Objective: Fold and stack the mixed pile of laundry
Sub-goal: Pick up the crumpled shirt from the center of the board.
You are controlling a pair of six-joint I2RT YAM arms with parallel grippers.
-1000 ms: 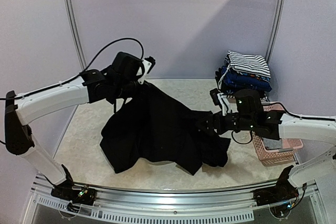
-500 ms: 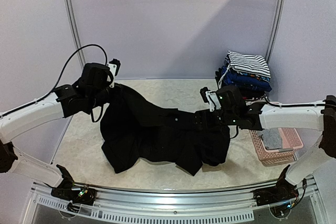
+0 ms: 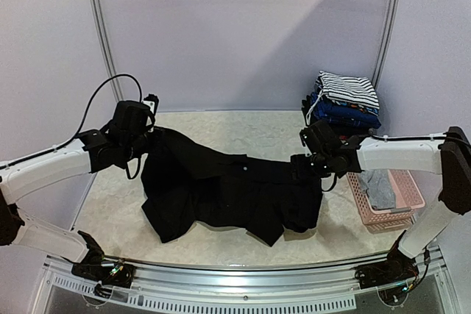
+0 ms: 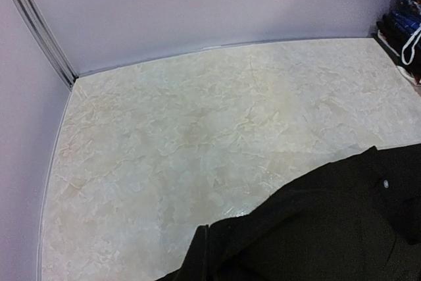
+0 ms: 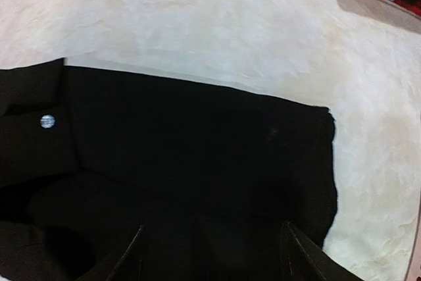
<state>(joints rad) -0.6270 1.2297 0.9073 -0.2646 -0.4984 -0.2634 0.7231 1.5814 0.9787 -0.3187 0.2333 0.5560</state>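
Black garment (image 3: 235, 196): heaped loosely over the middle of the tabletop (image 3: 257, 126), far edge drawn up into a line between the two claws.

Left claw (image 3: 153, 127): pressed together, pinching the garment's far-left corner and holding it clear of the tabletop. Judged purpose: tension on that edge, for opening the cloth flat before folding.

Right claw (image 5: 214, 255): spread, fingers (image 5: 135, 251) standing apart above the far-right end of the same edge, cloth beneath and between them. No pinch visible. Judged purpose: capture of the matching corner, for pulling both ends level.

White dot (image 5: 47, 121): on the upper layer near the far edge, left of the right claw. Possibly a button; too small to confirm.

Folded stack (image 3: 346, 104): at the far-right corner, striped garment (image 3: 347, 87) on top, blue pieces beneath, well apart from the working area.

Pink basket (image 3: 408, 200): at the right edge, grey garment (image 3: 379, 189) inside.

Hidden or unclear:
- Left fingers absent from the left wrist view; only cloth and bare tabletop there.
- Contact between right fingers and cloth: cannot tell.
- Near half of the garment bunched; black on black, layers and sleeves not separable.
- Stack cut off at the frame corner in both wrist views.
- Basket partly masked by the right arm.
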